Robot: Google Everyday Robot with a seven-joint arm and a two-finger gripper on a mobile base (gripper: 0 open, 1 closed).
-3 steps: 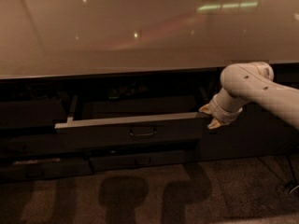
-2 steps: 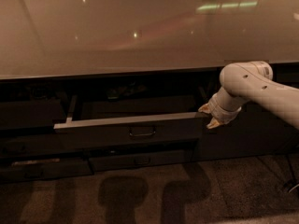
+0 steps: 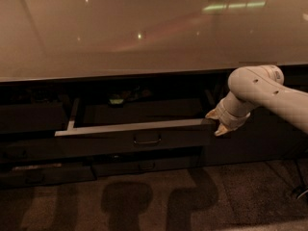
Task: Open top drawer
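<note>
The top drawer [image 3: 134, 138] is standing partly pulled out, with the pale surface [image 3: 144, 32] lying just above it. The gripper [image 3: 216, 123] is hanging at the drawer's right end, its fingers [image 3: 211, 114] at the front's upper corner.

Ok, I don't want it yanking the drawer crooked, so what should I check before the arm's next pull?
1. Top drawer partly out, interior showing: ok.
2. Claw at the drawer: ok, it is at the right end of the front.
3. Claw at the centre pull: not ok, it sits well to the right of it.
4. Claw's hold on the front: cannot tell.
5. Left side rail visible and extended: ok.
6. Lower drawer shut: ok.
</note>
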